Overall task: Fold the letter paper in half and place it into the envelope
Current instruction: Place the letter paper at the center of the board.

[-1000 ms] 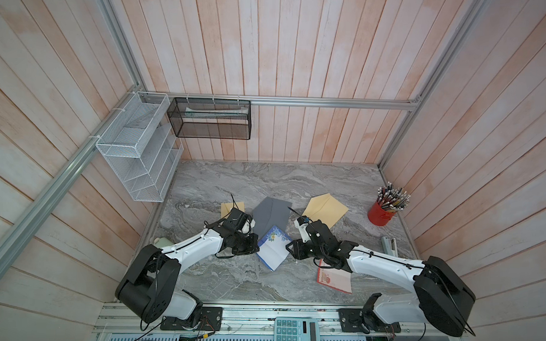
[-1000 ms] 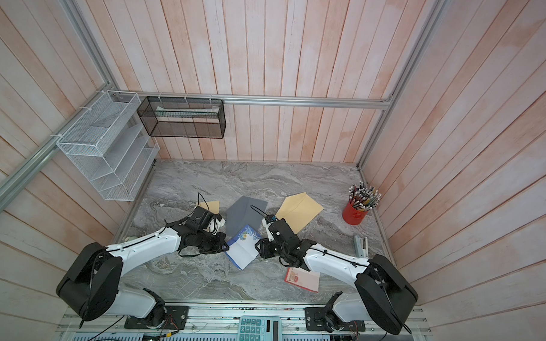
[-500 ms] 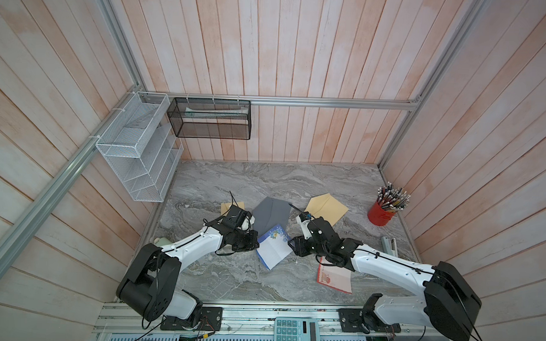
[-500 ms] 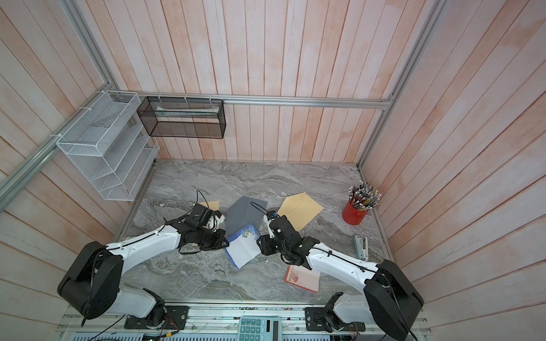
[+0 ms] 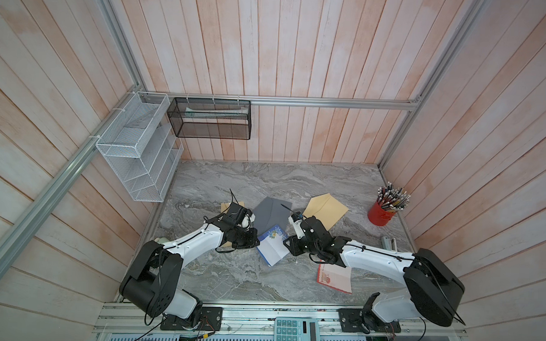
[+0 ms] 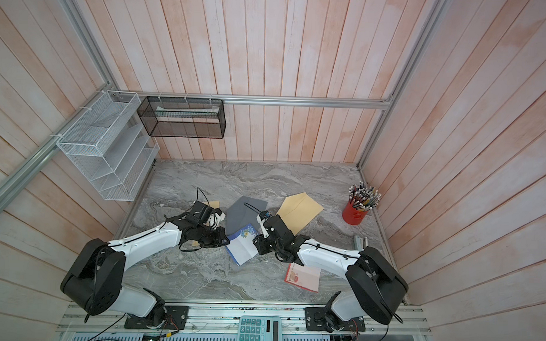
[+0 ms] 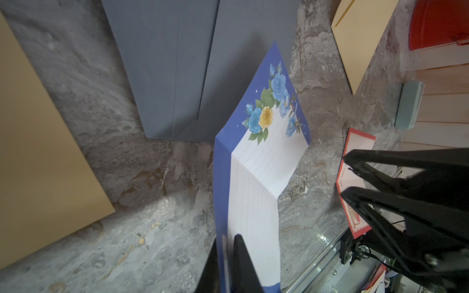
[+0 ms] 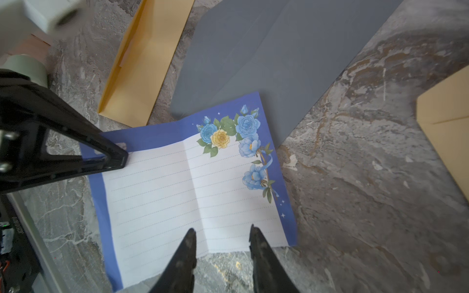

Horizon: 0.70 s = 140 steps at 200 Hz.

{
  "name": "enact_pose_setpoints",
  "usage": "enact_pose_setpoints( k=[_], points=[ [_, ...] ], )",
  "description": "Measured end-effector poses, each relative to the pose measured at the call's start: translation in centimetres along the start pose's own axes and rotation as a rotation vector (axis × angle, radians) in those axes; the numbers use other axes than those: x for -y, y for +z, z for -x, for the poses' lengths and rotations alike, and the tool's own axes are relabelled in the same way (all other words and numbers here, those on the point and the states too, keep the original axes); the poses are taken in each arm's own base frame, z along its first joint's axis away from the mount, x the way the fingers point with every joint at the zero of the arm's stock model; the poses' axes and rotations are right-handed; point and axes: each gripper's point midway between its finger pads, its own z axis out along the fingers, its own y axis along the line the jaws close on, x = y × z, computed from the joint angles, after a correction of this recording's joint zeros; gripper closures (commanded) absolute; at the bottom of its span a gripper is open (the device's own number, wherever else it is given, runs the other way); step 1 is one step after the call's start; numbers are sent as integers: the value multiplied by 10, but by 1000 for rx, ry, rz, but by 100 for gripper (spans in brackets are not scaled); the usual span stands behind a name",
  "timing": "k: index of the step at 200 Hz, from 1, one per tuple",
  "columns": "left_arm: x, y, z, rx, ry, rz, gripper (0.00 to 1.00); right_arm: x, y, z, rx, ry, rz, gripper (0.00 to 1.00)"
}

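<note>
Near the middle of the bench (image 5: 230, 282), the letter paper (image 5: 272, 246) lies open, blue-bordered and bent along a crease across it. At its nine o'clock edge the left pincer (image 7: 228, 244) is slightly open around the blue margin, with the sheet between its jaws. At three o'clock the right pincer (image 8: 223, 234) hangs with its jaws apart, its tips over the paper's edge beside the crease, gripping nothing. To fold well, I judge the right one should close on that edge. It should then carry one half over the other along the existing crease while the left anchors, matching corners before pressing flat. A grey envelope (image 5: 272, 210) lies at twelve o'clock under the flowered corner, and a yellow envelope (image 5: 325, 209) at two o'clock. Which is meant I cannot tell, and neither mouth shows. The right wrist view hides the left pincer's lower finger beneath the sheet.
</note>
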Motion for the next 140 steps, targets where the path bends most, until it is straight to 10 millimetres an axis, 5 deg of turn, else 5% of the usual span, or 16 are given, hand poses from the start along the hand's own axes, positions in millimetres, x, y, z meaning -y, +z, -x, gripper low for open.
enact_pose_setpoints(
  k=[44,78,97,140],
  points=[
    [1,-2,3,5,-4,-13,81,19,23,-12,-48,26,-28,68],
    [8,-8,13,44,-5,-54,49,24,30,-13,-48,34,-33,70],
    [17,-21,22,115,8,-86,37,25,33,-15,-53,36,-31,71],
    [28,-62,28,307,25,-123,33,23,39,-14,-44,39,-18,72]
  ],
)
